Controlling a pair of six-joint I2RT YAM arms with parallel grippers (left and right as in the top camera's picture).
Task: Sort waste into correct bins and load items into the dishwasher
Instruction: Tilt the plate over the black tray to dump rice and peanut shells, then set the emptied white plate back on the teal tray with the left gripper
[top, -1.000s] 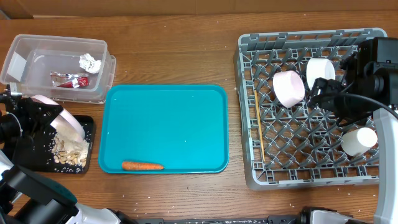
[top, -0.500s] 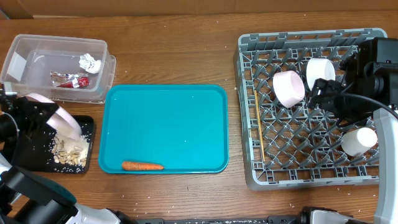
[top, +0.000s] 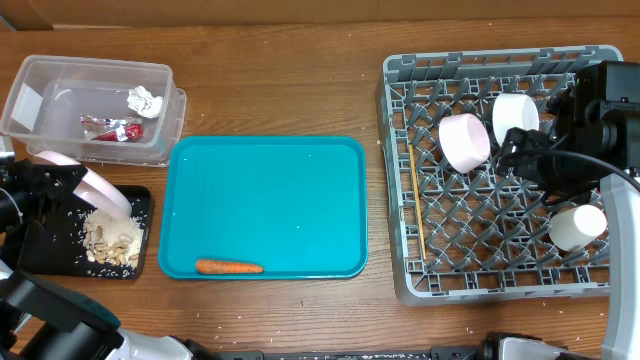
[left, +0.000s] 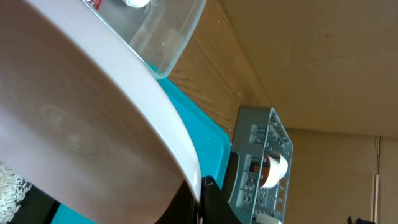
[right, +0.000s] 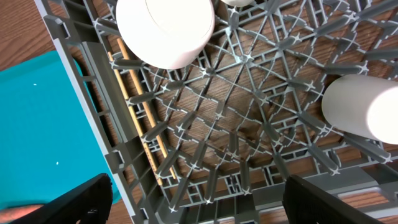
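Observation:
My left gripper (top: 58, 182) is shut on the rim of the large white plate (top: 98, 190), which is tilted steeply over the black tray (top: 70, 262). Beige food scraps with rice (top: 112, 242) lie in that tray. In the left wrist view the plate (left: 81, 124) fills the left part of the frame, with the left gripper (left: 202, 186) pinching its edge. An orange carrot (top: 229, 266) lies on the teal tray (top: 270, 200). The clear tub (top: 95, 75) holds a red-silver wrapper (top: 115, 129) and a tissue (top: 146, 98). My right gripper (right: 205, 202) hangs open over the grey rack (top: 500, 285), nothing between its fingers.
The rack holds two bowls (top: 465, 141) (top: 515, 115), a small cup (top: 578, 226) and chopsticks (top: 415, 205) along its left side. In the right wrist view a bowl (right: 165, 28), the cup (right: 360, 109) and the chopsticks (right: 140, 112) lie below. Rice grains dot the table near the black tray.
The left gripper and the tilted plate have drifted slightly left and back over the black tray. The right arm has not moved.

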